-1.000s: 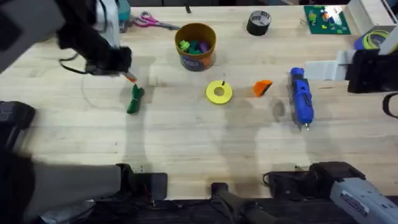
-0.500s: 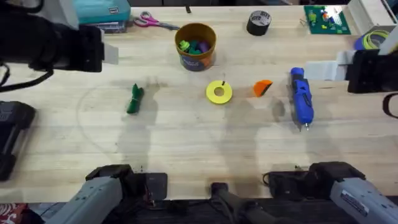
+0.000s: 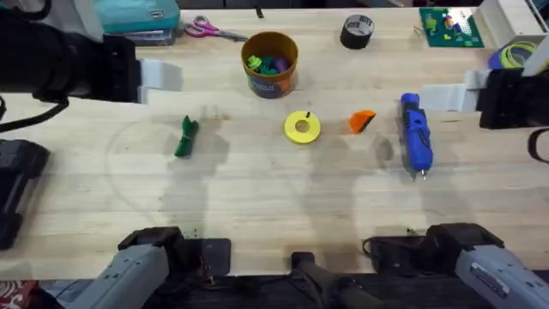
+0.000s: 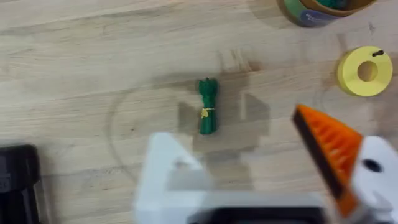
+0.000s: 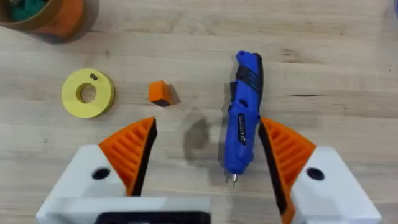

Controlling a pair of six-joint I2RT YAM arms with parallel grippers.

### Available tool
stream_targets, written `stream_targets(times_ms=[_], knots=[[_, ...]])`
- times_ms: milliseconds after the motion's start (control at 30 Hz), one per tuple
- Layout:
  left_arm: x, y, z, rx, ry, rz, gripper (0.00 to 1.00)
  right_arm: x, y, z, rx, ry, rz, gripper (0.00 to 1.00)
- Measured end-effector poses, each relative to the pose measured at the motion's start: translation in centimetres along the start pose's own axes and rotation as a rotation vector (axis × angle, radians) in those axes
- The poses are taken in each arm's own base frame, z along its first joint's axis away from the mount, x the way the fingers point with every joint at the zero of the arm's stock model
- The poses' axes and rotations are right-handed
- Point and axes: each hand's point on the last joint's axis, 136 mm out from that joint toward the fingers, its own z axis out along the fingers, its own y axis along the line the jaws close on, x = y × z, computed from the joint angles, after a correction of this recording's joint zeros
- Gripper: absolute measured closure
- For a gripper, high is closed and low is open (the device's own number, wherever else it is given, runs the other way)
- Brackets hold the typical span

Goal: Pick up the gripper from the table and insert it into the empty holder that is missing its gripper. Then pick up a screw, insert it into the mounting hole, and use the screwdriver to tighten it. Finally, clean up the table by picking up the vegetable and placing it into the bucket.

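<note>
The loose orange gripper (image 3: 362,121) (image 5: 160,92) lies between the yellow disc (image 3: 302,127) and the blue screwdriver (image 3: 416,135) (image 5: 244,127). A tiny dark screw (image 5: 93,77) (image 4: 377,53) rests on the disc's rim. The green vegetable (image 3: 186,136) (image 4: 208,106) lies left of centre, below my left gripper (image 3: 161,75) (image 4: 239,137). That gripper is open and empty. One of its fingers is the bare white holder (image 4: 165,168); the other carries an orange wedge. My right gripper (image 3: 446,96) (image 5: 208,134) is open and empty, hovering by the screwdriver. The yellow bucket (image 3: 270,62) stands at the back.
Scissors (image 3: 210,31), a black tape roll (image 3: 357,31) and a green board (image 3: 449,26) lie along the far edge. A black block (image 3: 17,184) sits at the left edge. Bare wood stretches across the table's front half.
My left arm has pulled away from just beside the vegetable, up and a little to the left. The right arm and the objects on the table have stayed put.
</note>
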Motion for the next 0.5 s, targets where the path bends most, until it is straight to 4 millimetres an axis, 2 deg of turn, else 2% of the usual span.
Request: stream_targets(times_ms=[67, 100, 267, 500], knots=[[-0.1, 0.0, 0.0, -0.001, -0.006, -0.003, 0.058, 0.0, 0.0, 0.0, 0.000, 0.000, 0.000, 0.005], [-0.4, 0.1, 0.0, -0.002, -0.014, -0.002, 0.025, 0.0, 0.0, 0.0, 0.000, 0.000, 0.000, 0.006], [-1.8, 0.3, -0.1, -0.012, -0.075, 0.007, 0.016, 0.0, 0.0, 0.0, 0.000, 0.000, 0.000, 0.005], [-5.4, 0.8, -0.6, -0.035, -0.219, 0.027, 0.015, 0.0, 0.0, 0.0, 0.000, 0.000, 0.000, 0.005]])
